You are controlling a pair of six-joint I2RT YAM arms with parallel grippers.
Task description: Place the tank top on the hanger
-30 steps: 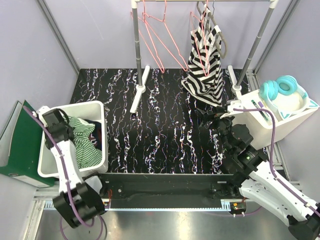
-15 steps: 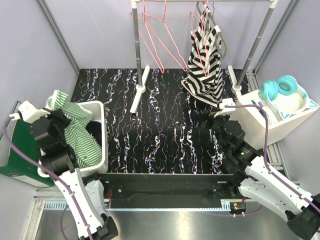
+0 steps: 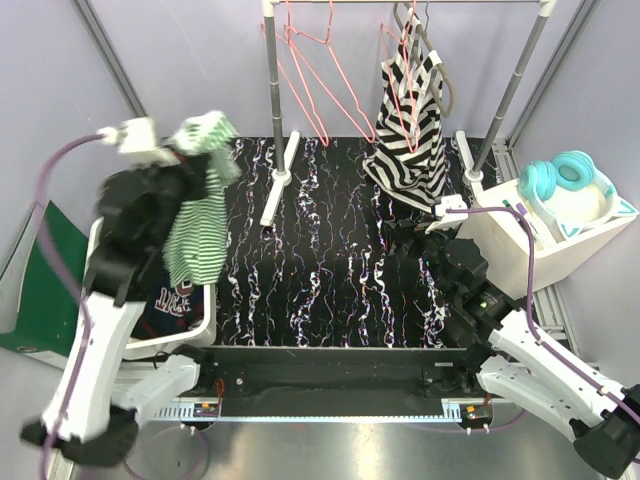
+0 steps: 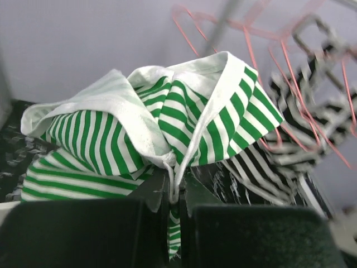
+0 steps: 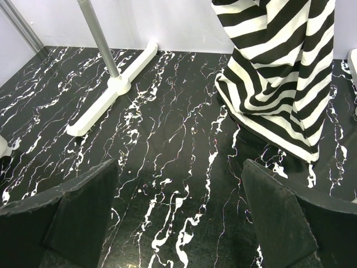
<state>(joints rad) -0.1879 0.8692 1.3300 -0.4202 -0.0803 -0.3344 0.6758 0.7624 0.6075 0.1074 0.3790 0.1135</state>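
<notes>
Two arms are mounted at 6 o'clock in the overhead view; the left gripper (image 3: 188, 150) is held high above the 10 o'clock corner of the black marbled tabletop (image 3: 330, 270), and it is clamped on a bunched fold of the tank top (image 3: 195, 225); in the left wrist view the white trim and green-and-white stripes are pinched in the narrow slit between the two dark fingers (image 4: 83, 234); the rest of the tank top is draped downward from the grip and is hung above the white bin (image 3: 208, 318) at 9 o'clock; a dark navy garment (image 3: 172, 300) is laid inside that bin. The hanger (image 3: 306, 88) is suspended from the rail of the clothes rack (image 3: 273, 90) at 12 o'clock, among other pink wire hangers, well apart from the tank top; a black-and-white striped garment (image 3: 412, 135) is hung on the same rail at 1 o'clock. The right gripper (image 3: 408, 240) is positioned well above the tabletop at 3 o'clock; its fingers are spread wide apart, nothing is held between them, and they are pointed toward the hem of the striped garment; teal headphones (image 3: 560, 185) are rested on a white box (image 3: 520, 255) just beside the right arm.
</notes>
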